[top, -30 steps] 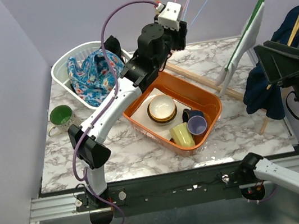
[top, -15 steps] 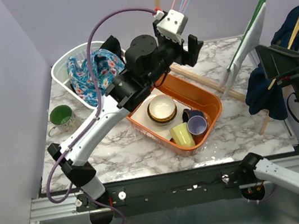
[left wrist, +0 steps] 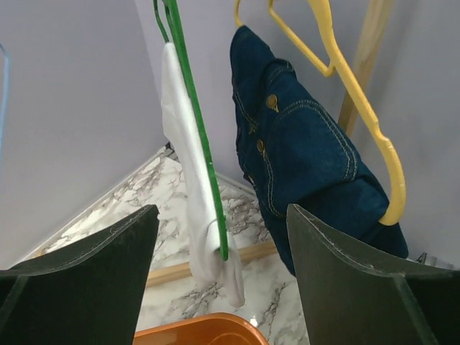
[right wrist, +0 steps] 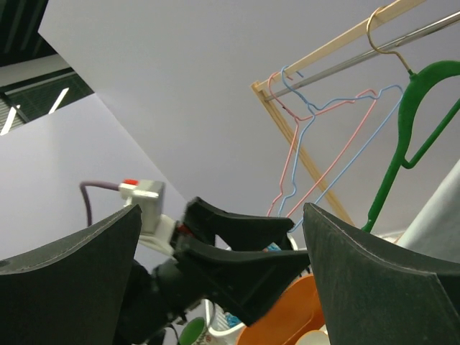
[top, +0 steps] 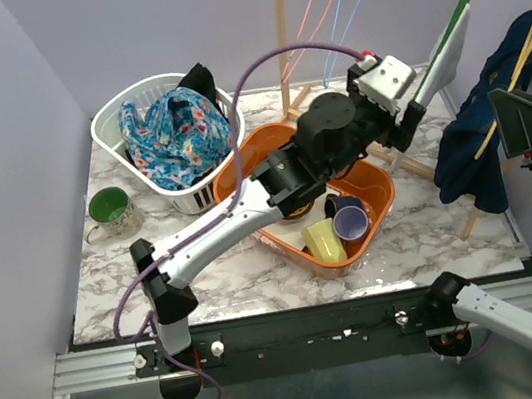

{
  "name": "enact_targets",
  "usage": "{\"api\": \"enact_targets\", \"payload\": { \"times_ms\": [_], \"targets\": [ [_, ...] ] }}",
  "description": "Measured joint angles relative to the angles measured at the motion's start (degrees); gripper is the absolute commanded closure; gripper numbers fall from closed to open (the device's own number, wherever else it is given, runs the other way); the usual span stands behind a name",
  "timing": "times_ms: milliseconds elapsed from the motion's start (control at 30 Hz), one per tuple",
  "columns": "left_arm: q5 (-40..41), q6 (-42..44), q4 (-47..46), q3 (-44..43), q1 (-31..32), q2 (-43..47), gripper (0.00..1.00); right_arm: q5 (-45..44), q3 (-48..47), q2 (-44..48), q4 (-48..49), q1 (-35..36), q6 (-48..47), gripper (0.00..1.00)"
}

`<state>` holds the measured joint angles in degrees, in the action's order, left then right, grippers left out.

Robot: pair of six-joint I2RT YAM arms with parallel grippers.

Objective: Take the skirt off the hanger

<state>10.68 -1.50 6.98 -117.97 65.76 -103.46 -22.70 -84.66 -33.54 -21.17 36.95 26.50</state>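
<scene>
Marble table point(top: 131, 293) runs back to a clothes rail at the far right, where the denim skirt point(left wrist: 302, 165) hangs on a yellow hanger point(left wrist: 359, 93), just beside a white garment point(left wrist: 188, 165) on a green hanger point(left wrist: 192, 108). The left gripper point(left wrist: 219, 215) faces both, fingers spread wide, holding nothing. The right gripper point(right wrist: 221, 212) is spread wide too.

Denim garment point(left wrist: 302, 165) dk blue, hanger point(left wrist: 363, 108) yellow; bin point(top: 380, 204) orange; cloth point(top: 170, 139) blue floral.

Plain lavender walls point(top: 40, 53) enclose a white marble-patterned table point(top: 96, 277) at centre. A wooden clothes rack point(top: 283, 14) stands at upper right; its crossbar looks like metal.
</scene>
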Motion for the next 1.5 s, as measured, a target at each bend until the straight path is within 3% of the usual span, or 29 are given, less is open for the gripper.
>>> {"api": "enact_targets", "payload": {
  "times_ms": [433, 733, 833, 867, 1067, 1500],
  "targets": [
    [7.5, 5.49, -2.01, -8.98, 1.33, -13.14, 0.29, -0.42, 0.68, 1.2, -1.64, 0.0, 0.02, 0.01],
    [10.97, 8.68, -4.42, -11.41, 1.38, -16.92, 0.44, -0.44, 0.68, 1.44, -2.12, 0.0, 0.02, 0.01],
    [10.93, 9.01, -4.35, -13.27, 1.38, -18.18, 0.56, -0.44, 0.68, 1.57, -2.12, 0.0, 0.02, 0.01],
    [10.91, 9.05, -4.37, -13.9, 1.38, -18.56, 0.65, -0.44, 0.68, 1.6, -2.1, 0.0, 0.02, 0.01],
    [10.88, 9.7, -4.52, -15.69, 1.4, -19.58, 1.0, -0.42, 0.68, 1.62, -2.1, 0.0, 0.02, 0.01],
    [11.39, 9.4, -6.88, -15.17, 1.09, -19.54, 1.0, -0.39, 0.68, 1.55, -2.1, 0.0, 0.02, 0.01]
  ]
}}
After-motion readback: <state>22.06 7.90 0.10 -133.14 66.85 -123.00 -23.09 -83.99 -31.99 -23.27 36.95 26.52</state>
